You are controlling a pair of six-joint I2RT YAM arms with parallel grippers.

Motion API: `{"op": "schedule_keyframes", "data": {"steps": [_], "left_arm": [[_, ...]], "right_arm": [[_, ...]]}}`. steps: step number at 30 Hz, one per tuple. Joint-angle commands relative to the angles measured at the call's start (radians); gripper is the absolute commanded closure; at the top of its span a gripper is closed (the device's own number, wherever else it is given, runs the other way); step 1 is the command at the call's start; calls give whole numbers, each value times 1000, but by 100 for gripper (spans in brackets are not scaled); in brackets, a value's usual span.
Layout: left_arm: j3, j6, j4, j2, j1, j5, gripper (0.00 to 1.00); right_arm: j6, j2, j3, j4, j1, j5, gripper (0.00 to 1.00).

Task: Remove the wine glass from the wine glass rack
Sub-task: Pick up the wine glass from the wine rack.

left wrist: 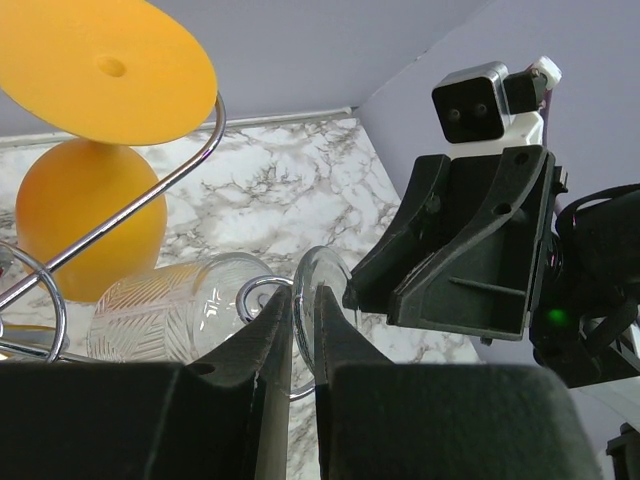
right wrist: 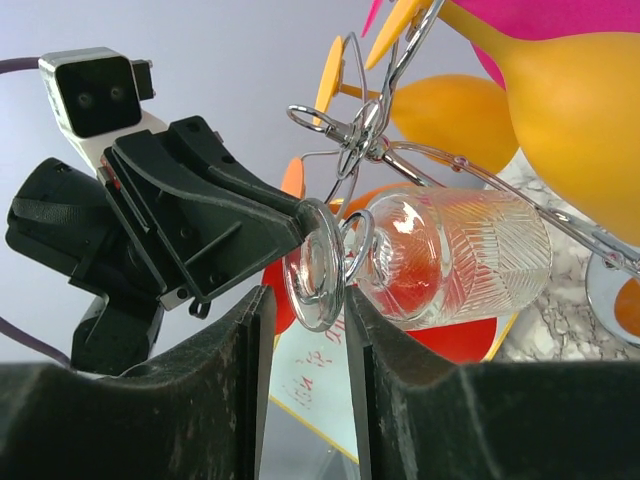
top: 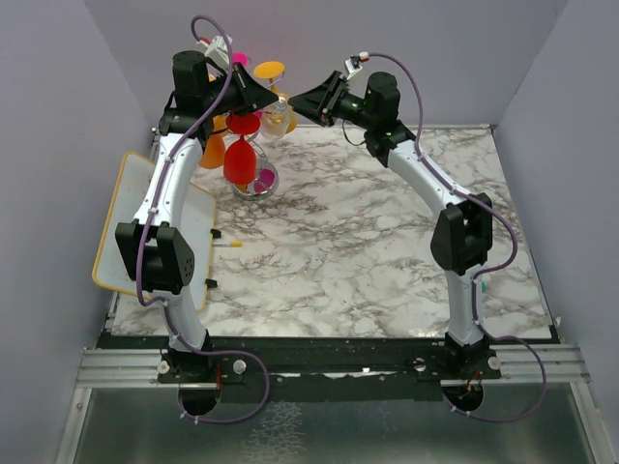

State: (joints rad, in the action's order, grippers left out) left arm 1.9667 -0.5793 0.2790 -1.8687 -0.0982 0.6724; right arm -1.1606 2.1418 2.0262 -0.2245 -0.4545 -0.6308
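A clear wine glass (right wrist: 450, 255) hangs upside down on the chrome wine glass rack (right wrist: 365, 140), its round foot (right wrist: 315, 265) pointing up. My left gripper (left wrist: 304, 300) is shut on the edge of that foot (left wrist: 322, 272), coming in from the left (top: 274, 100). My right gripper (right wrist: 305, 310) faces it from the right (top: 295, 104). Its fingers straddle the same foot, with a gap still showing on the left side. The patterned bowl (left wrist: 165, 310) lies against the rack's wire loop.
Orange (left wrist: 90, 220), red (top: 241, 159) and pink (top: 239, 60) glasses hang on the same rack, close around the clear one. The rack's mirror base (top: 254, 184) stands at the back left of the marble table. A white tray with a yellow rim (top: 121, 222) lies at the left edge.
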Motion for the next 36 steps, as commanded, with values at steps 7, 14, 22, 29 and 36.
{"op": "schedule_keyframes", "data": {"steps": [7, 14, 22, 29, 36], "left_arm": [[-33, 33, 26, -11, 12, 14, 100], [-36, 65, 52, -13, 19, 80, 93], [30, 125, 130, -37, 40, 162, 73], [77, 127, 152, -73, 41, 227, 71], [133, 114, 152, -101, 41, 296, 70]], "right_arm": [[-31, 20, 60, -28, -12, -62, 80], [-43, 22, 72, -8, -12, -54, 99], [-42, 10, 69, 35, -13, -1, 100], [-44, 16, 76, 43, -12, 0, 99], [-37, 44, 116, 77, -13, 0, 99]]}}
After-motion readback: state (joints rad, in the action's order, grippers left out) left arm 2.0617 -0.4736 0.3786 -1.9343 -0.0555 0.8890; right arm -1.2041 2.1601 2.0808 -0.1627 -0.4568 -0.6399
